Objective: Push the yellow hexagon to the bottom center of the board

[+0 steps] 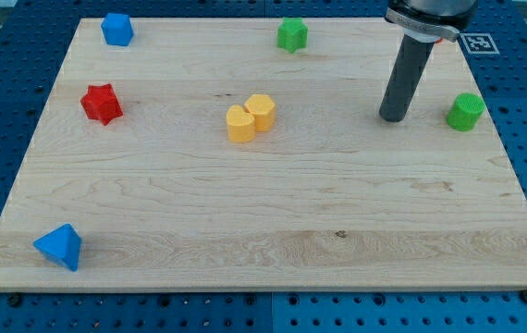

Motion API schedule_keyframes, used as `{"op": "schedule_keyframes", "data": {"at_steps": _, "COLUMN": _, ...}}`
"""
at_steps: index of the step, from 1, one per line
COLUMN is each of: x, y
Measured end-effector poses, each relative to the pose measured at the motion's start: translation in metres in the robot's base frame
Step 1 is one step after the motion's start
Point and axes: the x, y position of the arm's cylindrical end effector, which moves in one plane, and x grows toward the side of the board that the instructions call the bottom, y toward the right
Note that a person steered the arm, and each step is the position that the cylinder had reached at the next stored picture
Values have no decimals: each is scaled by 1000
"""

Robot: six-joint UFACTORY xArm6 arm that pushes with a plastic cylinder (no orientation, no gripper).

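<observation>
The yellow hexagon (262,111) sits near the middle of the wooden board (273,213), a little toward the view's top. It touches a second yellow block (240,124) at its lower left, rounded in shape. My tip (393,117) rests on the board well to the right of the yellow pair, about a quarter of the board's width away. The dark rod rises from it toward the view's top right. A green cylinder (465,112) stands just right of my tip.
A green star-like block (292,34) is at the top centre. A blue block (116,30) is at the top left, a red star (102,103) at the left, and a blue triangular block (60,246) at the bottom left corner.
</observation>
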Motion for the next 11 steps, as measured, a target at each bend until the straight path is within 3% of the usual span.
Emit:
{"op": "schedule_keyframes", "data": {"at_steps": 5, "x": -5, "y": 0}}
{"op": "schedule_keyframes", "data": {"at_steps": 6, "x": -19, "y": -17}}
{"op": "schedule_keyframes", "data": {"at_steps": 8, "x": -47, "y": -164}}
{"op": "schedule_keyframes", "data": {"at_steps": 11, "x": -32, "y": -187}}
